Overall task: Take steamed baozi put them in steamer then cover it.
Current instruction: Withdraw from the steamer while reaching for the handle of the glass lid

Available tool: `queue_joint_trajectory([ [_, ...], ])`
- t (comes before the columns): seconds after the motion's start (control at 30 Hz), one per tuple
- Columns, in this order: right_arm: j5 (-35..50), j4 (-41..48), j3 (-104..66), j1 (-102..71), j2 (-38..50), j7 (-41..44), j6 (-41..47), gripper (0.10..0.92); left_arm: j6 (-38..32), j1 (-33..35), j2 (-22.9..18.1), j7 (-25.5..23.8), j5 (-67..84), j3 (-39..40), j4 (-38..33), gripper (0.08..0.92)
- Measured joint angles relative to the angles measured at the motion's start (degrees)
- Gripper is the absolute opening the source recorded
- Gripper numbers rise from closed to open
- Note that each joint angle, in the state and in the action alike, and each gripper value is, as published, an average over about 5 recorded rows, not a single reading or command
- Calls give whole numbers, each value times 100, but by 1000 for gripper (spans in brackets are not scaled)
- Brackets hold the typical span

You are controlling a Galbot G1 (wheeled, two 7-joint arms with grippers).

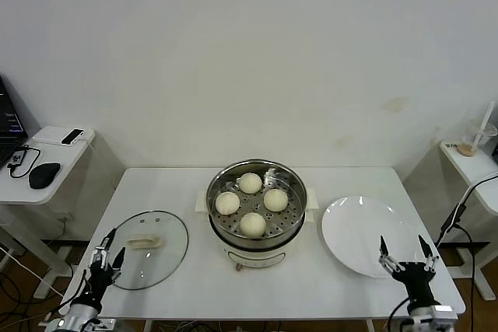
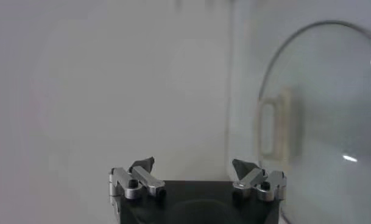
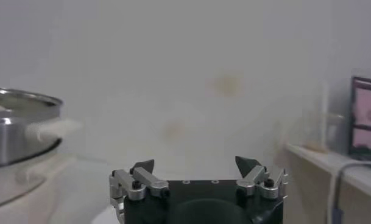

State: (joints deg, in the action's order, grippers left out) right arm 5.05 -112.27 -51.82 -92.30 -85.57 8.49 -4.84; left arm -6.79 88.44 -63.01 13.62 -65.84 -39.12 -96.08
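Your view: four buns (image 1: 250,203) sit in steamer (image 1: 257,246), table centre. Lid (image 1: 148,249) lies flat beside left gripper (image 1: 107,255), fingers spread, empty. Right gripper (image 1: 405,253) spread, empty, at plate (image 1: 354,231) edge.

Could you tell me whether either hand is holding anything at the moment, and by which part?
Nothing is held. The left hand is open beside the cover on the table, and the right hand is open by the white plate.

I see the steamer (image 1: 257,209) in shiny perforated steel — the cover (image 1: 148,249) is clear glass. The plate (image 1: 362,235) looks glossy white, the baozi (image 1: 252,224) smooth and matt.
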Motion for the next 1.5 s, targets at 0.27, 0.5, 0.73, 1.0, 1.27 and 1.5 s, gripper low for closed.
queue_joint_trajectory([
  [0.27, -56, -19, -115, -135, -169, -93, -50, 823, 33, -322, 24, -106, -272, 309, 268, 823],
  [0.5, -130, -19, -197, -270, -263, -140, -146, 823, 17, -620, 72, -97, -334, 507, 537, 823],
  [0.73, -216, -22, -211, -384, -337, -160, -209, 823, 13, -959, 95, -99, -338, 665, 858, 823],
  [1.0, -329, -29, -209, -486, -395, -177, -280, 823, 4, -1328, 77, -82, -333, 803, 1170, 823],
  [1.27, -409, -28, -177, -531, -419, -179, -314, 823, -18, -1651, 28, -32, -319, 904, 1491, 823],
  [1.5, -433, 26, -121, -521, -435, -176, -315, 823, -78, -1777, -16, 10, -316, 932, 1691, 706],
])
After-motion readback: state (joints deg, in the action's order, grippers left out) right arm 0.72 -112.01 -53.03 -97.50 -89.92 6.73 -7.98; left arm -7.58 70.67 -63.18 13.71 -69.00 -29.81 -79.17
